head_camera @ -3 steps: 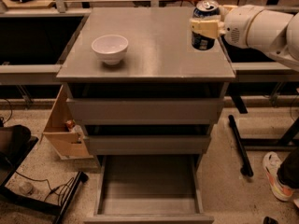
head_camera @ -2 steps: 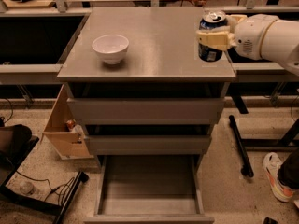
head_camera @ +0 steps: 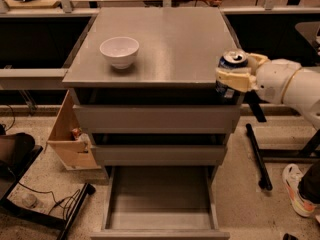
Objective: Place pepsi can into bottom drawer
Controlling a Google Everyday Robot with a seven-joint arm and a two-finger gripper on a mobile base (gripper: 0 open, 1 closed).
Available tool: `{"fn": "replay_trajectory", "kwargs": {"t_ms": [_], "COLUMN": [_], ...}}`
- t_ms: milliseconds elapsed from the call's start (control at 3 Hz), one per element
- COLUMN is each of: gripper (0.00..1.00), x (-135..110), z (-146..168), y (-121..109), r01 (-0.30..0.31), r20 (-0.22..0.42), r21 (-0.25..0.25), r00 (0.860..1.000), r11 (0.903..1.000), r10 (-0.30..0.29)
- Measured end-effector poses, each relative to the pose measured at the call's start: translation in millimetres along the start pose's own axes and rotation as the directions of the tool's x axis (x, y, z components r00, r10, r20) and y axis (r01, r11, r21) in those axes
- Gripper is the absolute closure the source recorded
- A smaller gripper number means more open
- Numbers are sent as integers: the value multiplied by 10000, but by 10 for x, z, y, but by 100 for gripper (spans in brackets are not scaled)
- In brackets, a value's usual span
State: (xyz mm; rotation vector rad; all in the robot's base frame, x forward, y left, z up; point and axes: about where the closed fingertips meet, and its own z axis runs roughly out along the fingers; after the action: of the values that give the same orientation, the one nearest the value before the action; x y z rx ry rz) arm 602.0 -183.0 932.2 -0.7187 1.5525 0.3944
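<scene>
The pepsi can (head_camera: 231, 63), dark blue with a silver top, is held upright in my gripper (head_camera: 235, 76) at the front right corner of the grey cabinet top (head_camera: 165, 44), in front of the cabinet's front edge. The gripper's cream fingers (head_camera: 234, 78) are shut around the can, and the white arm reaches in from the right. The bottom drawer (head_camera: 159, 199) is pulled out, open and empty, low in the view, below and to the left of the can. The two upper drawers (head_camera: 157, 119) are shut.
A white bowl (head_camera: 119, 51) stands on the cabinet top at the left. A wooden box (head_camera: 67, 139) stands on the floor left of the cabinet. Black frame legs (head_camera: 257, 154) and a shoe (head_camera: 297, 189) are at the right. Cables lie at lower left.
The gripper has carried the can from above the cabinet top's right side forward and down, past the front right corner. The bowl and drawers have not moved.
</scene>
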Motion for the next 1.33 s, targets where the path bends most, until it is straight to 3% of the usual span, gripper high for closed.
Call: {"fn": "replay_trajectory", "kwargs": {"t_ms": [333, 667, 1000, 1333], "gripper": [100, 100, 100, 100], "x": [521, 965, 978, 1308], "z": [125, 397, 437, 511], "y": [-24, -169, -161, 187], "r01": [-241, -501, -543, -910], "r20": [569, 604, 618, 836], "r21": [91, 515, 479, -104], "r00": [9981, 9971, 9968, 9923], "r11": [9997, 9974, 9974, 9958], "r10": [235, 470, 513, 915]}}
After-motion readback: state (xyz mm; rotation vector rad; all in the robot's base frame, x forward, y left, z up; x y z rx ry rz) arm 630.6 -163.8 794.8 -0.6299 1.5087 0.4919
